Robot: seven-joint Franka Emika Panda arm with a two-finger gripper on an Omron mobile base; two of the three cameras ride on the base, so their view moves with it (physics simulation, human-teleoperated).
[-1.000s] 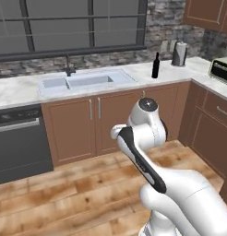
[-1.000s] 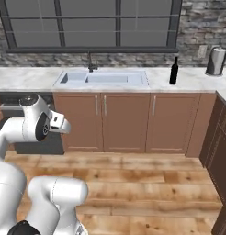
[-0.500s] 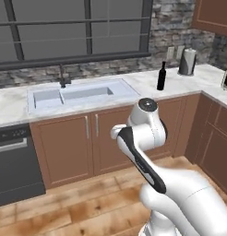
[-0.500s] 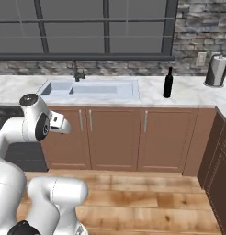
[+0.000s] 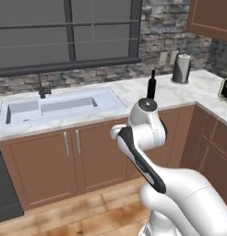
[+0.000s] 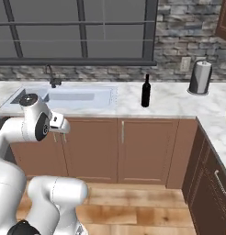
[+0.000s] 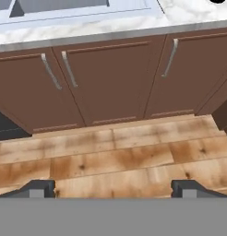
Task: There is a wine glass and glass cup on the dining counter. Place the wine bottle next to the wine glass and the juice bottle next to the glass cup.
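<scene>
worktop [image 6: 170, 103]: marble run under the window, sink [image 6: 73, 97] at its left | wine bottle [image 6: 145, 91]: upright between sink and paper towel roll [image 6: 200, 77], well away from the arm | handling guess: tall, rigid, slick, top-heavy, so grab the body below the shoulder, not the neck | fingers [image 7: 40, 186]: spread wide, nothing held, aimed at floor and cabinet doors

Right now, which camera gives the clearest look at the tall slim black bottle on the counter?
The right base view: the tall slim black bottle stands unobstructed beside the sink. In the left base view, the arm hides its base.
</scene>
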